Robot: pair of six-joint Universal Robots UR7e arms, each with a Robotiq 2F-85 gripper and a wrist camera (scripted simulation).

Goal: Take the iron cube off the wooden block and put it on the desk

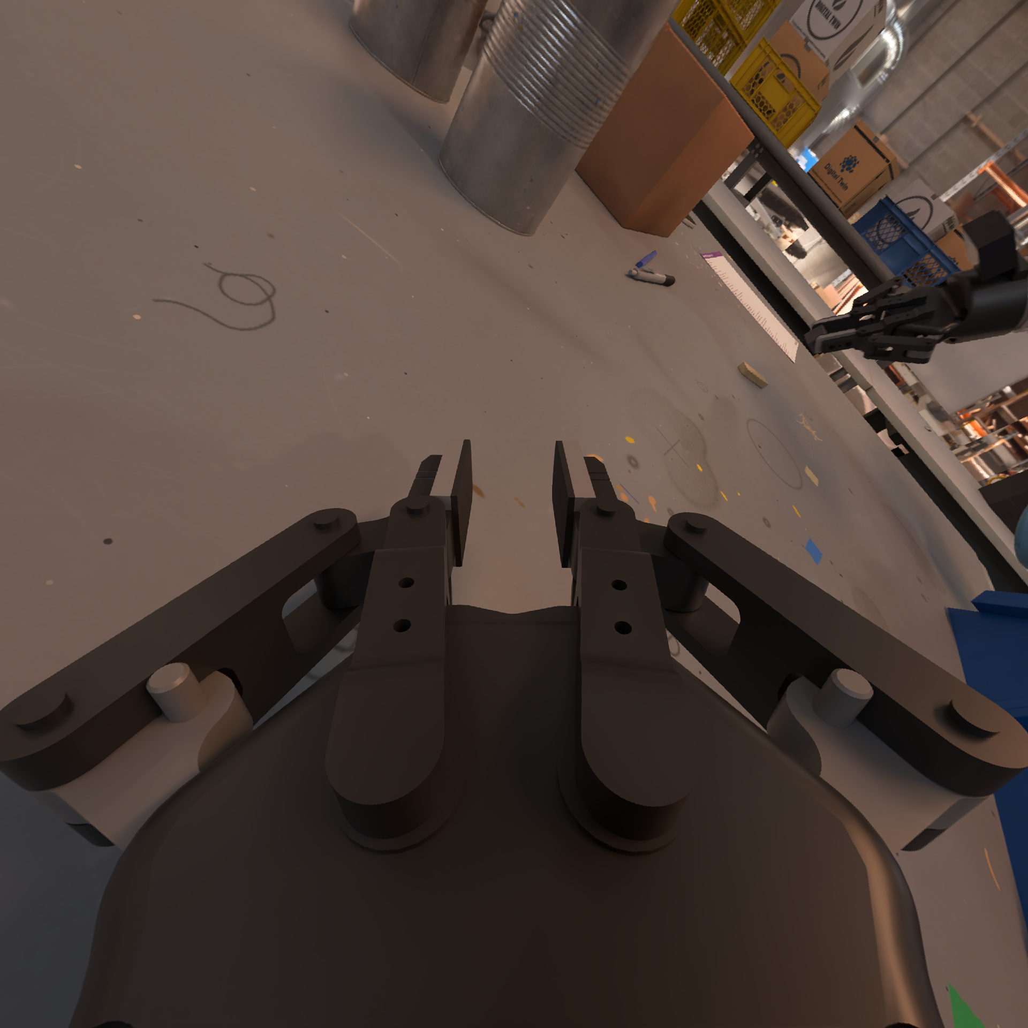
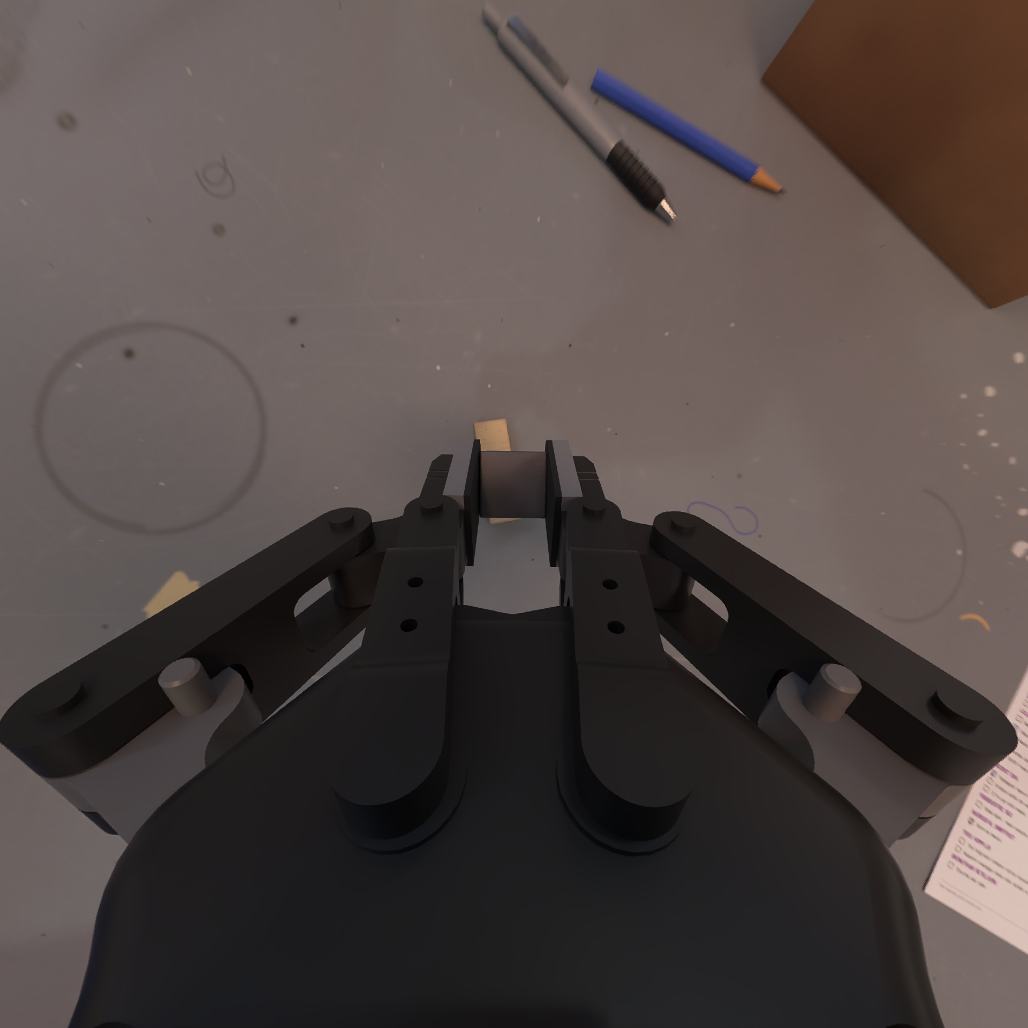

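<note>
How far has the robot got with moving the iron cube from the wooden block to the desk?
Done: the right hand is shut on the iron cube and, in the left wrist view, hangs above the wooden block. In hand: carrying the cube. Left: setting it on the desk and letting go. The left hand is open and empty.

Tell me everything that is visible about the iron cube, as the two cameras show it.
The iron cube is a small dull grey metal block with flat, plain faces and a faint sheen. The right gripper is shut on it, one pad pressed flat on each side. It sits square between the fingers, near their tips. The pale wooden block shows past its far and near edges, lying on the grey desk; whether the cube touches it cannot be told. The left wrist view does not show the cube clearly.
</note>
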